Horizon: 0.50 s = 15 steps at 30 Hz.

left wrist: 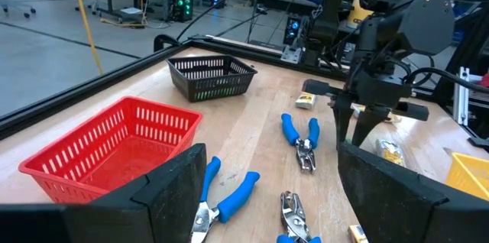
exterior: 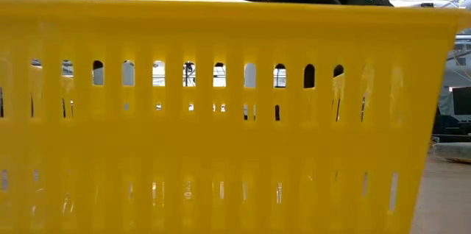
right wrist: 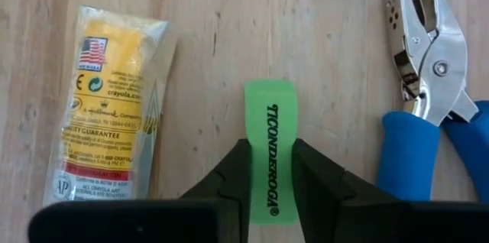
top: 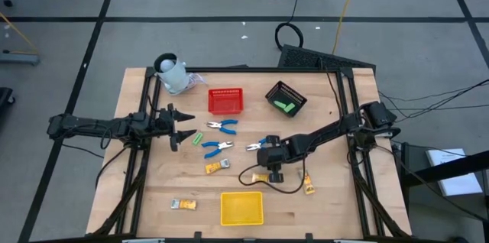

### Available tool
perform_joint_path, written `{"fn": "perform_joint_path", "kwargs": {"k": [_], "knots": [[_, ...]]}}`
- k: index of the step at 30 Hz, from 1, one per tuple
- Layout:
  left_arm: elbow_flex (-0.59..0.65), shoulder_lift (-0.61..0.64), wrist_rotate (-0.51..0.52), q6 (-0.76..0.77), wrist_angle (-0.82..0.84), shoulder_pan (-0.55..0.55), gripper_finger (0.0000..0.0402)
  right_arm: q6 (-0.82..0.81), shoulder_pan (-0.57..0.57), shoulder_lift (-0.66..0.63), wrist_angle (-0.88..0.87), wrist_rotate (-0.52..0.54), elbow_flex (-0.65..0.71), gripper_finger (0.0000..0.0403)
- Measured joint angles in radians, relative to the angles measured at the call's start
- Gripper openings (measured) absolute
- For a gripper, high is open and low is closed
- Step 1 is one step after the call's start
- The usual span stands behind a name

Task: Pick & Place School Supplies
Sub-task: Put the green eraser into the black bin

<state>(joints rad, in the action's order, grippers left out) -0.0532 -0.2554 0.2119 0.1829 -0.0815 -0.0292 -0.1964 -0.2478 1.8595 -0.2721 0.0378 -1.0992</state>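
Note:
My right gripper (right wrist: pixel 271 155) points down over the table's middle right (top: pixel 273 168) and is shut on a bright green block (right wrist: pixel 271 121) printed TICONDEROGA. A yellow packet (right wrist: pixel 107 98) lies flat on one side of it and a blue-handled punch tool (right wrist: pixel 428 82) on the other. Two more blue-handled tools (top: pixel 221 126) (top: pixel 216 148) and a green block (top: pixel 199 137) lie at mid-table. Other packets (top: pixel 216 166) (top: pixel 183 205) (top: pixel 308 186) lie nearer the front. My left gripper (left wrist: pixel 267 197) is open and empty at the table's left (top: pixel 179 124). My right gripper pinches the green block's two long sides (right wrist: pixel 257 168) between its two fingers (right wrist: pixel 229 178), toward one end of the block. The fingers come from above, pointing down, and lie across it. I cannot tell whether the block is lifted or rests on the table.
A red mesh basket (top: pixel 225 101) and a black mesh basket (top: pixel 286 92) holding green blocks (top: pixel 284 107) stand at the back. A yellow tray (top: pixel 241 207) sits at the front edge, and its wall (exterior: pixel 221 131) fills the low view. A white cup-like object (top: pixel 174 75) stands back left.

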Motion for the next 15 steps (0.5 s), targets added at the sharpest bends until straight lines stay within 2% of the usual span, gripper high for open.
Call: {"fn": "perform_joint_path", "kwargs": {"k": [15], "knots": [[0.000,0.000,0.008,0.000,0.003,0.000,0.0296,0.064,-0.022,-0.058,0.022,0.080,-0.056,0.0058]]}}
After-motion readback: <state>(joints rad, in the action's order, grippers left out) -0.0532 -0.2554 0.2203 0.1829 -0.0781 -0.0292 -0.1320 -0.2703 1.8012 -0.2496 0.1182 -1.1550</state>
